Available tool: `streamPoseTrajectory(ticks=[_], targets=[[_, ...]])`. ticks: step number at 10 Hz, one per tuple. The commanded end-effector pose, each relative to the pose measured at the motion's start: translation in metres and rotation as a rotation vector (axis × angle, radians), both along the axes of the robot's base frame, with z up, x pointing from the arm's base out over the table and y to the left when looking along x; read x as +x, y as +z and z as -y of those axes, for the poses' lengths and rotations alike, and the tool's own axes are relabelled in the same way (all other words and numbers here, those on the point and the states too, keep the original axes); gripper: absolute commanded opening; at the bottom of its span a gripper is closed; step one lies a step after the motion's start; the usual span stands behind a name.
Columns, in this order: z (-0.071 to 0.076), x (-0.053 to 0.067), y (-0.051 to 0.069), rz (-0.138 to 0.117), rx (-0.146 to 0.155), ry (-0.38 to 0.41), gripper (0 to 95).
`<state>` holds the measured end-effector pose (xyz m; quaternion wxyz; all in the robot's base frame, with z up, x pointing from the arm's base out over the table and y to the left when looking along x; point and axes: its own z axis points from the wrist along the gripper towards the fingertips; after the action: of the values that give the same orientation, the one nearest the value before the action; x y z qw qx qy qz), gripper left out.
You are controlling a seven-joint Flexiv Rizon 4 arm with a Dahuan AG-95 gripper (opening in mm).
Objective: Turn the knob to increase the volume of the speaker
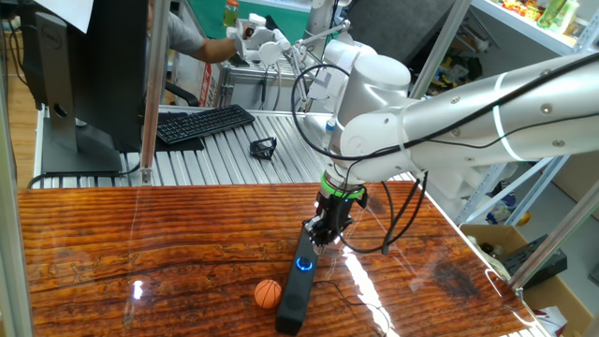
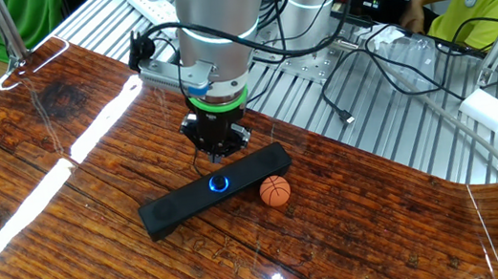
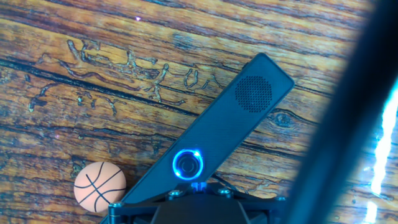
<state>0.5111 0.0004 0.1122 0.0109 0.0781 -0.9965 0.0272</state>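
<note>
Robot tool point(image 2: 219, 153) poised over the speaker point(image 2: 215, 190) on a wood-grain surface point(image 2: 58, 155).

The blue-ringed knob point(image 2: 219, 183) sits mid-bar, directly beneath the tool; its fingers are closed, and it holds nothing visible. An orange ball point(image 2: 275, 190) rests beside the speaker.

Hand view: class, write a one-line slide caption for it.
Blue-lit knob on the black speaker lying diagonally on the wooden table, small orange ball beside it.

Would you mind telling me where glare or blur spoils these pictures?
One fixed view: a small glare spot on the table. The other fixed view: long white glare streaks there. Hand view: a dark blurred shape covers the right side; the knob stays sharp.
</note>
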Motion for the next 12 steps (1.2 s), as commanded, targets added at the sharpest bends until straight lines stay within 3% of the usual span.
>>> streamPoseTrajectory(ticks=[1,6,12], targets=[[0.0003,-0.0005,0.001,0.001,0.007,-0.007,0.0],[0.0005,-0.0006,0.0012,-0.007,0.017,-0.03,0.0],[0.0006,-0.0007,0.0012,-0.012,0.003,0.027,0.0]])
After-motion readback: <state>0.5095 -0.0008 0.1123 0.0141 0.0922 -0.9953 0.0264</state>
